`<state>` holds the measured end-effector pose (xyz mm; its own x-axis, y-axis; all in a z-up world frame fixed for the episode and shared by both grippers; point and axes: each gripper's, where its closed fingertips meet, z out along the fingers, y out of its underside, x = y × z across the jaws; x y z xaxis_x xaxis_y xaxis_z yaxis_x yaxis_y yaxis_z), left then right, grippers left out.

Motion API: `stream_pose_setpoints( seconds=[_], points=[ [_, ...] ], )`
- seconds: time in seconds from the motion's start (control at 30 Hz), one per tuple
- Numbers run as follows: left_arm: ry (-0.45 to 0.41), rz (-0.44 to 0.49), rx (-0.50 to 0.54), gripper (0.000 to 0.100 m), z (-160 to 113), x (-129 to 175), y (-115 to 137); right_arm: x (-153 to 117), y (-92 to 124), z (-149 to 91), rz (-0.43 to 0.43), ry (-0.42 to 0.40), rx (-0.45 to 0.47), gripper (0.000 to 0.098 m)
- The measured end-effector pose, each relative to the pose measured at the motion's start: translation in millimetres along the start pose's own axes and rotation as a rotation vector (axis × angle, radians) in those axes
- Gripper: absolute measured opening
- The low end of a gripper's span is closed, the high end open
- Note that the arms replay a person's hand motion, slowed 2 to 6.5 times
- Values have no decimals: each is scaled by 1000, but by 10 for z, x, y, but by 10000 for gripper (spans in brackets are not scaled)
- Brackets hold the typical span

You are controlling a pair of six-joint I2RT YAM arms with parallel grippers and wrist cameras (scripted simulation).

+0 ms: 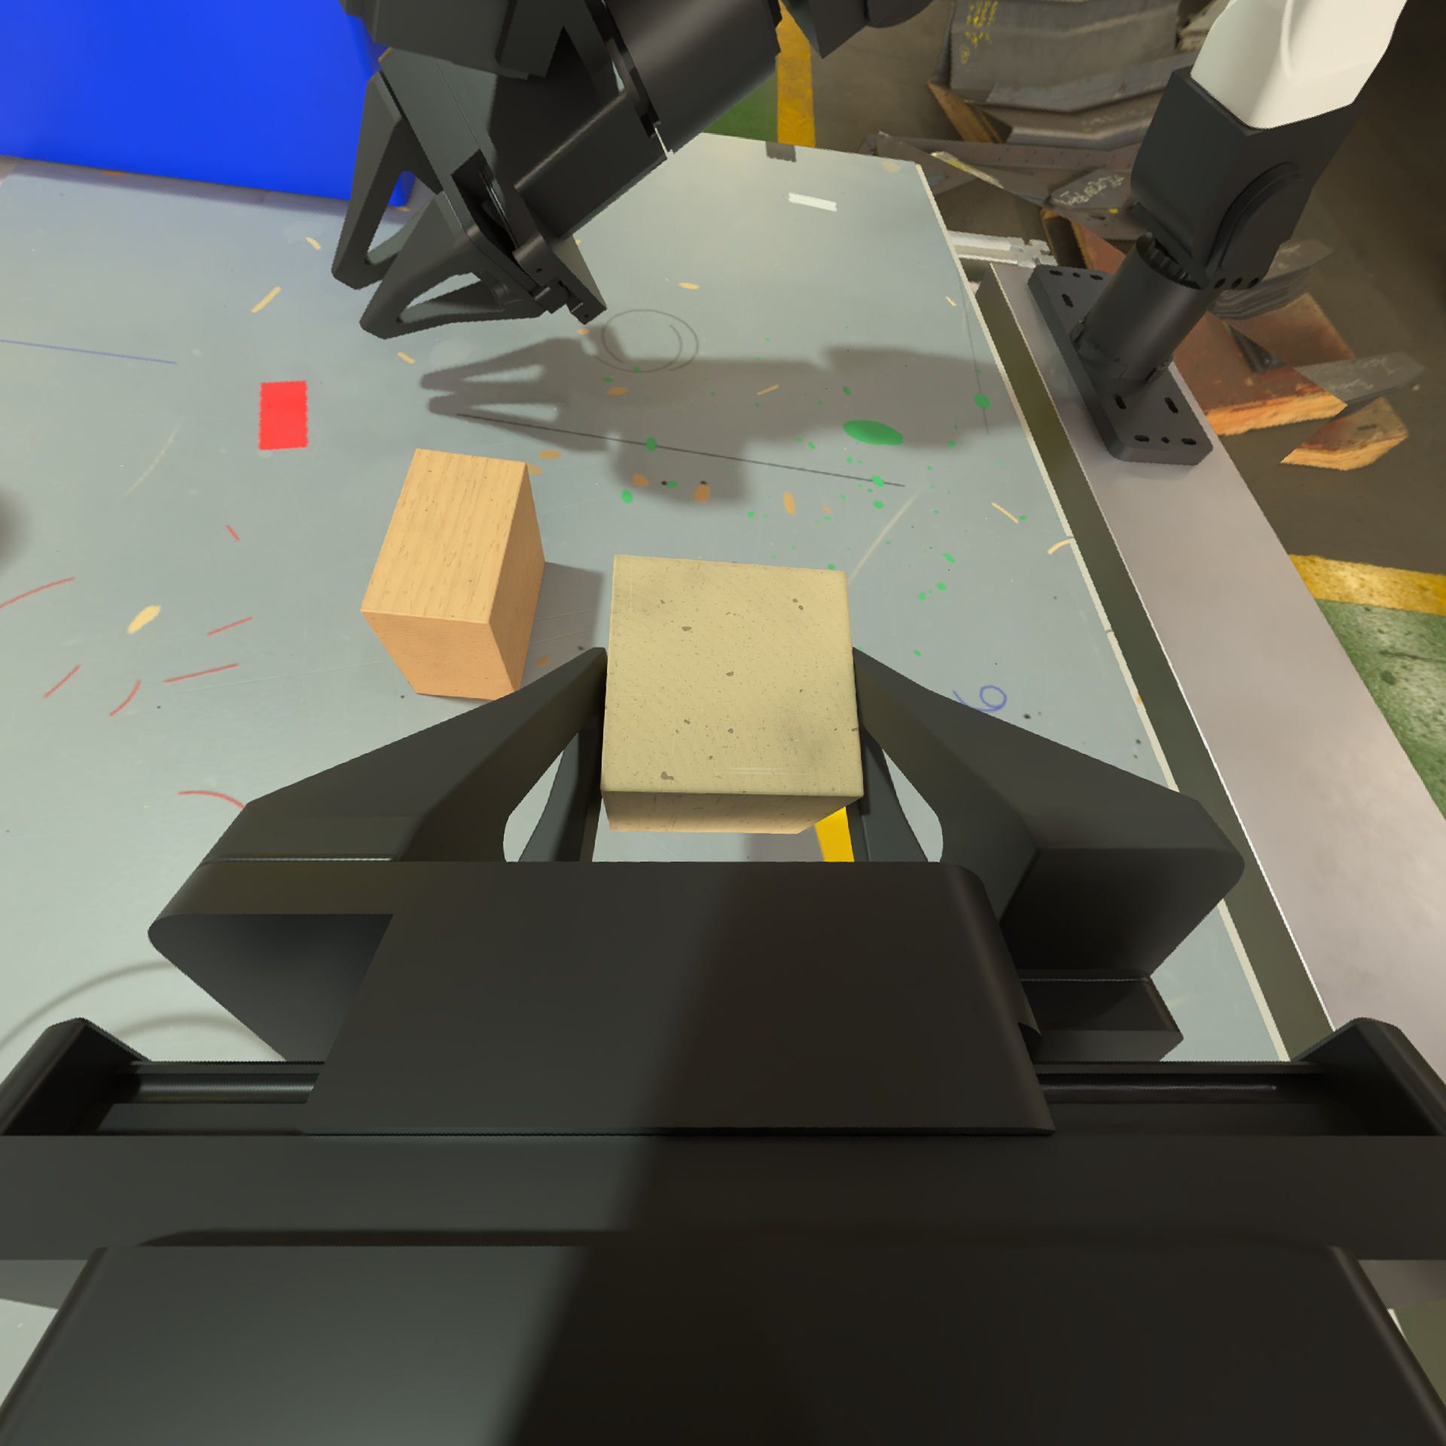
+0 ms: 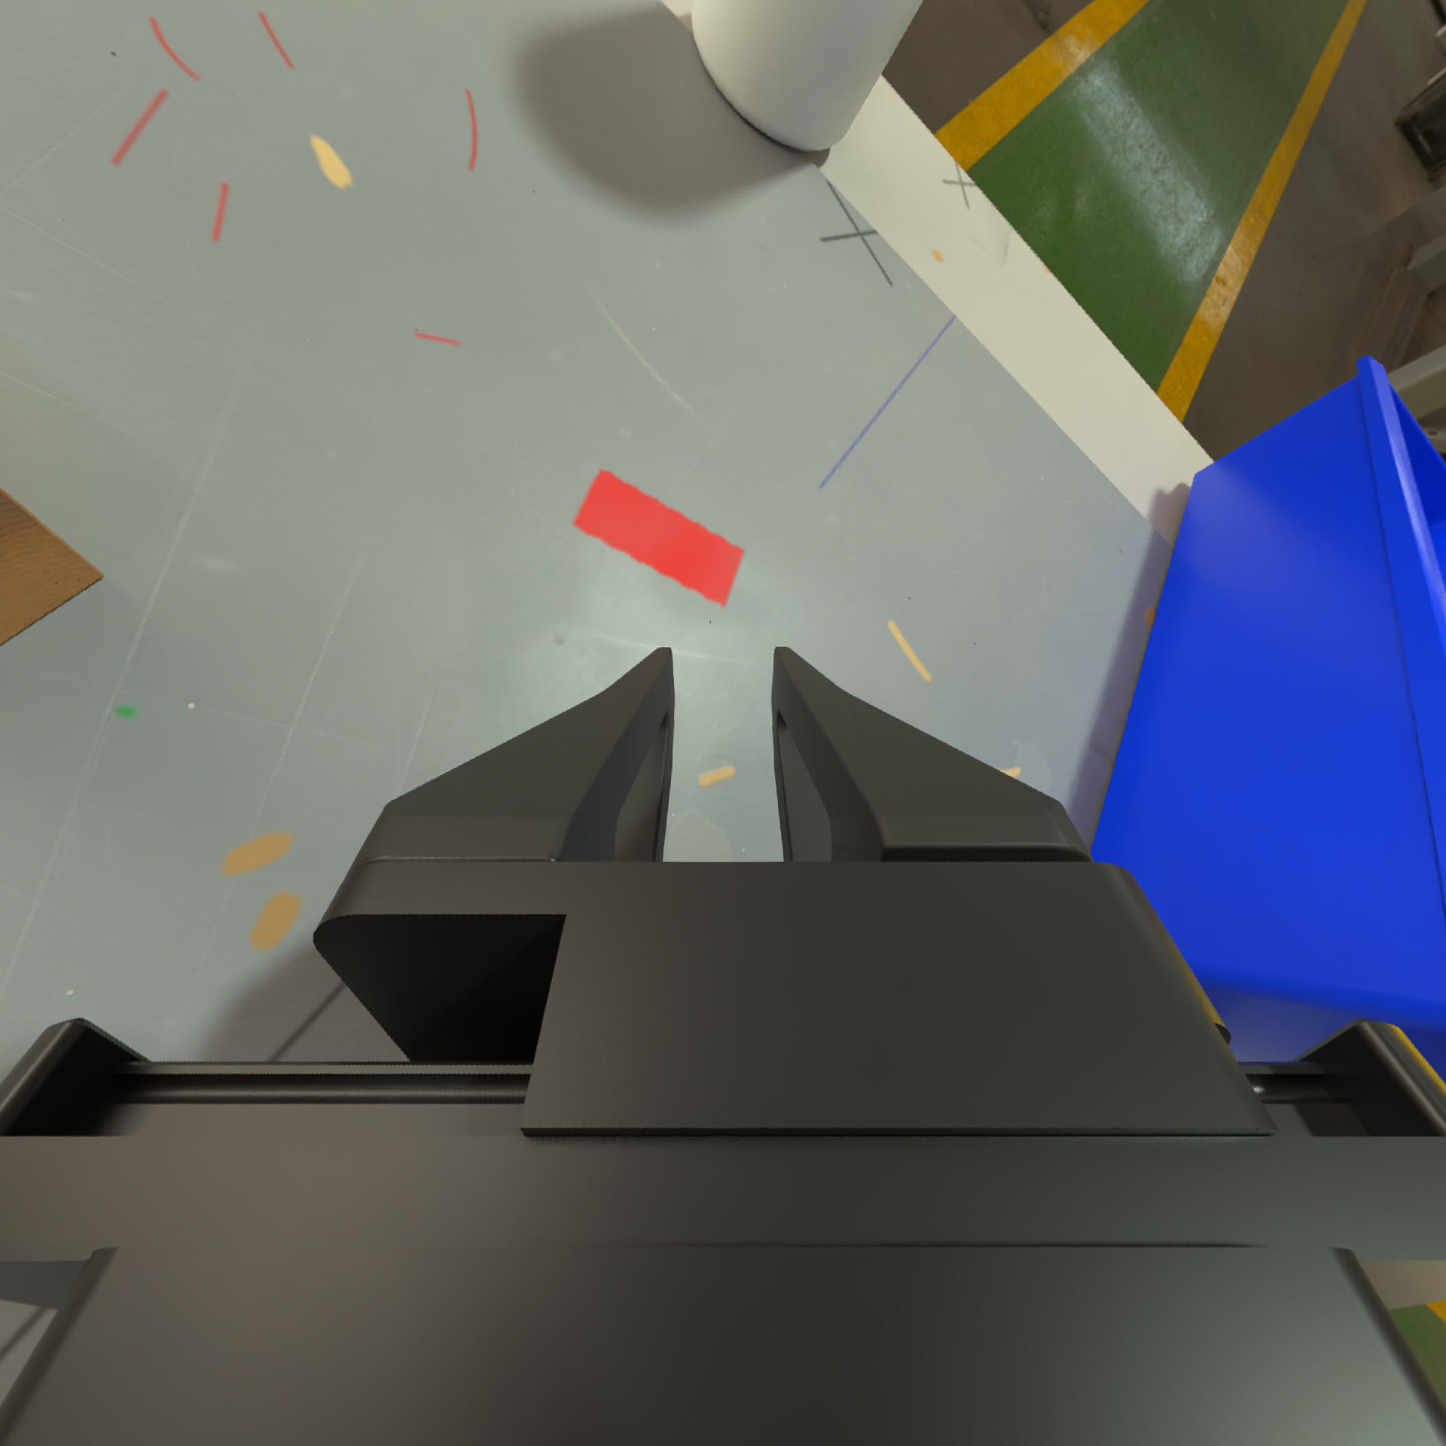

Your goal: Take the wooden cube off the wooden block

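Observation:
A pale beige wooden cube sits between the fingers of my left gripper, which is shut on its two sides. The cube hangs above the grey table. The light brown wooden block stands on the table just to the left of the cube, apart from it, with nothing on top. One corner of the block shows at the left edge of the right wrist view. My right gripper is empty with a narrow gap between its fingers, above the table. It also shows farther off in the left wrist view.
A blue bin stands at the table's edge right of my right gripper and shows in the left wrist view. A red patch marks the table. The right arm's base is bolted to a side rail. A white arm link shows above that base.

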<state>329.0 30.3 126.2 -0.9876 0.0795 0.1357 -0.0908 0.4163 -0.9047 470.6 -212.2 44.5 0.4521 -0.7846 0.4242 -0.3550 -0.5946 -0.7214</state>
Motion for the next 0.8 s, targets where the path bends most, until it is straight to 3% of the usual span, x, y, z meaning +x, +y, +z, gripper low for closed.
stream_pose_setpoints(
  seconds=[0.2, 0.53, 0.8],
  points=[
    [4, -18, 8, 483, 20, -35, 48, 16, 1, -22, 9, 7, 8, 226],
    [1, -40, 33, 483, -18, -162, 48, 3, 37, 47, -16, -31, -47, 399],
    [-21, -50, 38, 483, -81, -276, 32, -28, 117, 133, 0, -44, -89, 430]
  ],
)
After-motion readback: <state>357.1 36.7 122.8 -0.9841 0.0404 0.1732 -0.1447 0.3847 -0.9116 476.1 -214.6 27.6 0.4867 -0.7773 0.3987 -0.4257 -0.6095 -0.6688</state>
